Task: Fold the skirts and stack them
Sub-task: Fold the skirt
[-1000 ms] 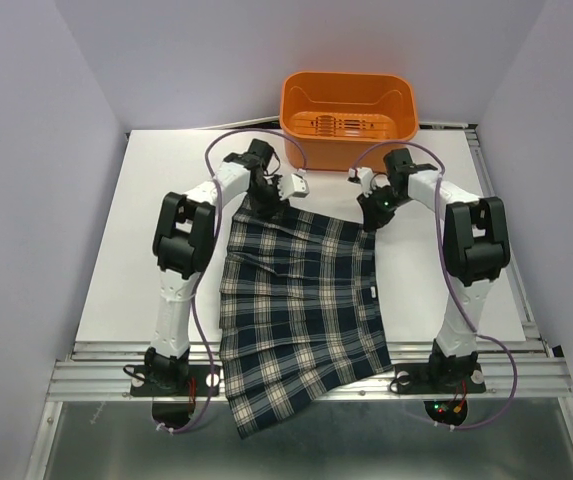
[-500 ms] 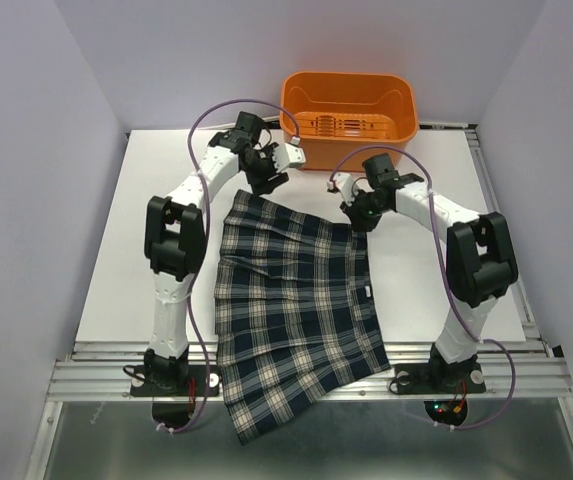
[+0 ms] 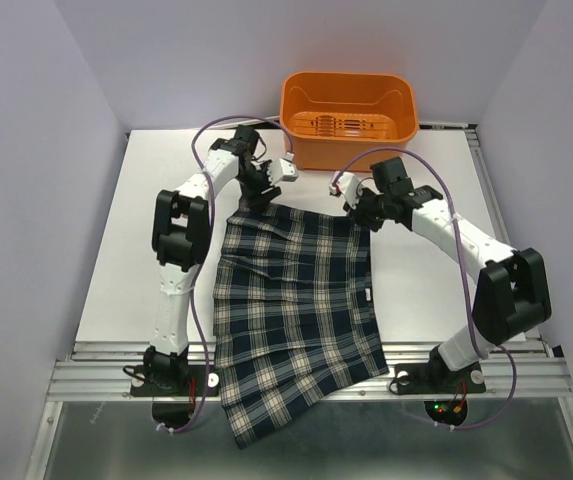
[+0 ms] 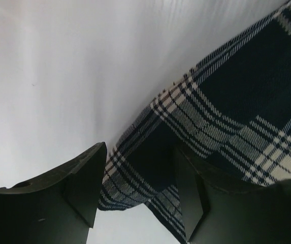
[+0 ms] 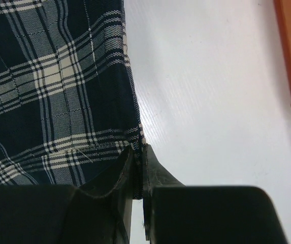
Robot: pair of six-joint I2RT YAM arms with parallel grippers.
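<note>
Navy plaid skirt [image 3: 296, 300] lies between wide left jaws; right jaws pinch it.

I read the pleated cloth skirt [image 3: 296, 300] as dark navy plaid with cream-white bands and thin white lines. The rectangular plastic basket [image 3: 347, 76] is bright orange and the flat worktop [image 3: 116, 260] plain white. The left claw [image 4: 140, 150] and right claw [image 5: 138, 150] are black.

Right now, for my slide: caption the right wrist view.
Right gripper pinching a plaid skirt corner on the white table.
</note>
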